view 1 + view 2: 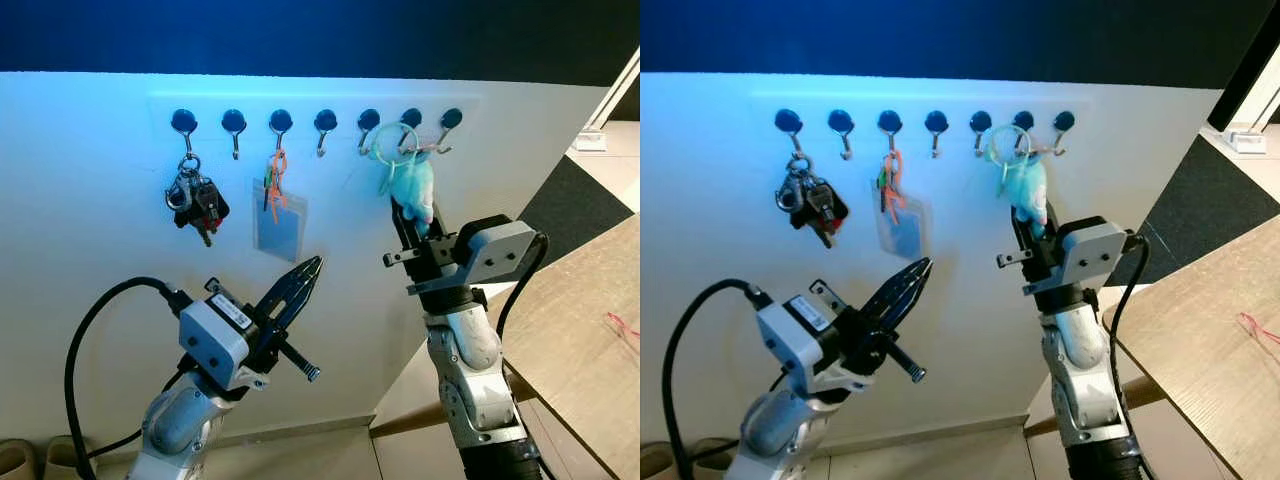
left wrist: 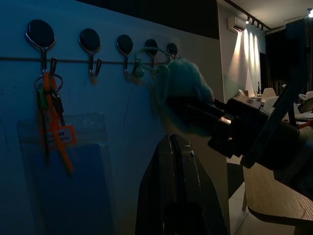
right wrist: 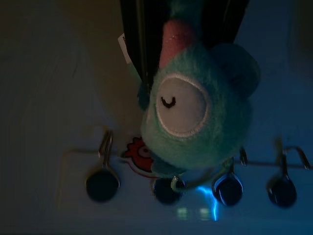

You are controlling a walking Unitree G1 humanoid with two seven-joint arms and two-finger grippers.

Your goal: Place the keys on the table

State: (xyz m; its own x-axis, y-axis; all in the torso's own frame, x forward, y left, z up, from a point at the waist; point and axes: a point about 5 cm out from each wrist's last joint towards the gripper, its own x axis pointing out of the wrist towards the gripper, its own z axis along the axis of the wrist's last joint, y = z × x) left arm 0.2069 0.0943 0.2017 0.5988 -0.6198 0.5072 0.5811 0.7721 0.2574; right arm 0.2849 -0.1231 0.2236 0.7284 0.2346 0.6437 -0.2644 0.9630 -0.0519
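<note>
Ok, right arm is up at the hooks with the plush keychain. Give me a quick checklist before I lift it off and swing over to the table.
1. Right gripper closed on the teal plush keychain: ok, the wrist view shows the plush between the black fingers.
2. Pale ring free of the hooks: not ok, it hangs over them.
3. What the ring carries besides the plush: cannot tell.
4. Left gripper out of the way: ok, shut, low, below the blue card holder.
5. Black key bunch undisturbed: ok, on the first hook.
6. Wooden table within swing: ok, it stands to the robot's right.
</note>
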